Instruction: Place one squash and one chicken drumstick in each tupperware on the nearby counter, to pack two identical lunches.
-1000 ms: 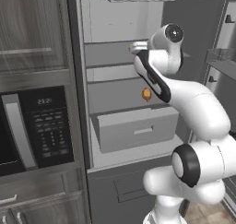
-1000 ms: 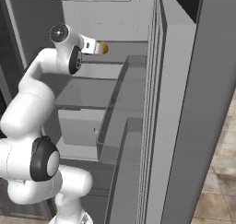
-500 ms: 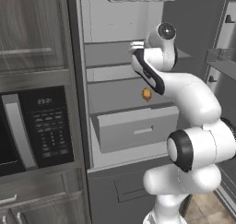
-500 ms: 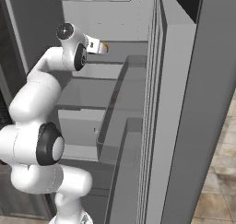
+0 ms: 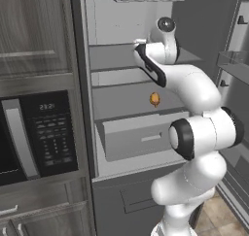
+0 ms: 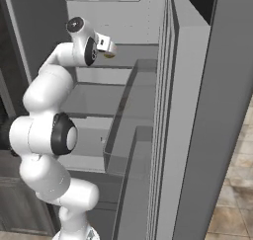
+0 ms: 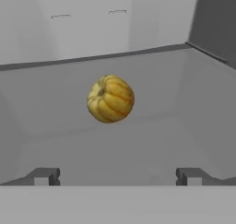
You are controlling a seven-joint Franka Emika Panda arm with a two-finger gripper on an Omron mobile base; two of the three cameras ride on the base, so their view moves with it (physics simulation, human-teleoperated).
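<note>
A yellow-orange ribbed squash (image 7: 110, 98) sits on a grey upper fridge shelf, straight ahead of my gripper (image 7: 117, 174). The fingers are open and wide apart, with nothing between them, and they stop short of the squash. From the right base view my gripper (image 6: 109, 46) reaches into the upper shelf, with the squash (image 6: 109, 55) peeking out just under it. A small orange-brown piece that looks like a chicken drumstick (image 5: 154, 99) lies one shelf lower, above the drawer. The tupperware and the counter are out of view.
The fridge stands open, with a grey drawer (image 5: 141, 135) pulled out below the shelves. Its door shelves (image 6: 133, 115) stand close on the right. A microwave (image 5: 39, 133) sits in the dark cabinets at left. The shelf's side wall (image 7: 212, 38) lies right of the squash.
The arm's upper joints have risen and swung in toward the fridge. The hand has moved slightly up and deeper over the upper shelf. The orange-brown piece has not moved.
</note>
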